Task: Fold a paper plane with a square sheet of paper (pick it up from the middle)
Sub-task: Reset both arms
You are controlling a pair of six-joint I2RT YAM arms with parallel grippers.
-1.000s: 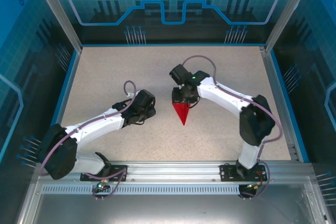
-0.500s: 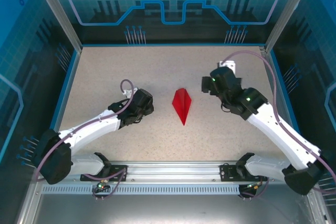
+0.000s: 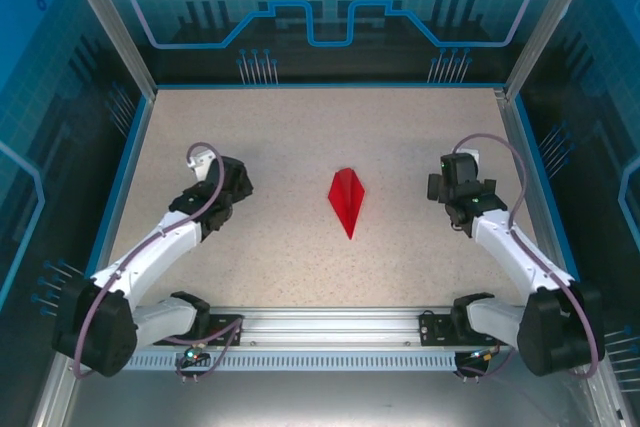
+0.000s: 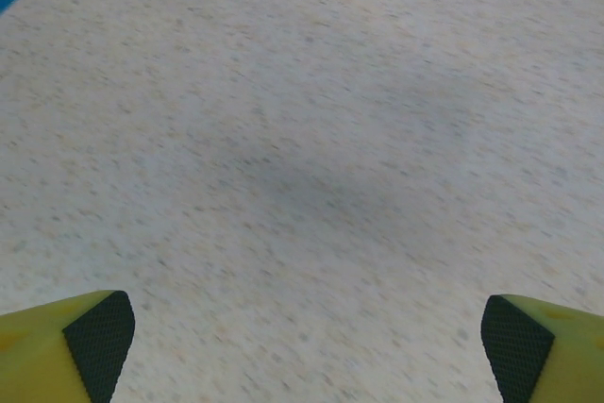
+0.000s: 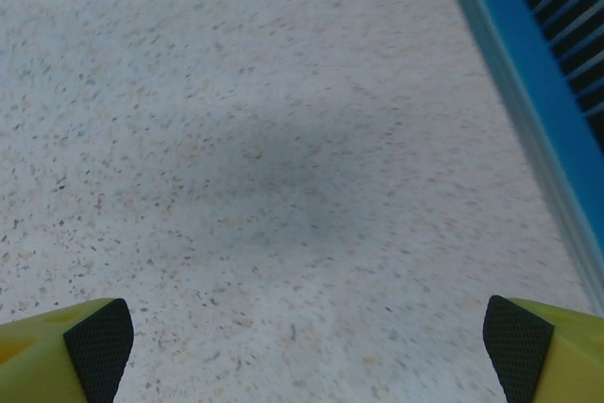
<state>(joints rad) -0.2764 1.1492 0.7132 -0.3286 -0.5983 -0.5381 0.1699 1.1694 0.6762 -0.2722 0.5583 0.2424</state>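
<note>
The square sheet of paper lies folded as a red paper plane (image 3: 347, 201) in the middle of the speckled table, its long point toward the near edge, nothing touching it. My left gripper (image 3: 222, 183) hovers well to the plane's left. In the left wrist view that gripper (image 4: 307, 351) is open, its yellow fingers (image 4: 94, 339) wide apart over bare tabletop. My right gripper (image 3: 456, 183) sits well to the plane's right. Seen from the right wrist, it (image 5: 307, 351) is open too, with only table between its fingers (image 5: 94, 342).
A blue rim (image 3: 125, 162) borders the table (image 3: 300, 127) on the left, back and right. That rim (image 5: 528, 73) runs close past the right gripper. A metal rail (image 3: 330, 322) with both arm bases spans the near edge.
The right gripper let go of the paper plane and pulled away to the right. The left arm drew back to the left. Both grippers opened wide; the plane stayed put.
</note>
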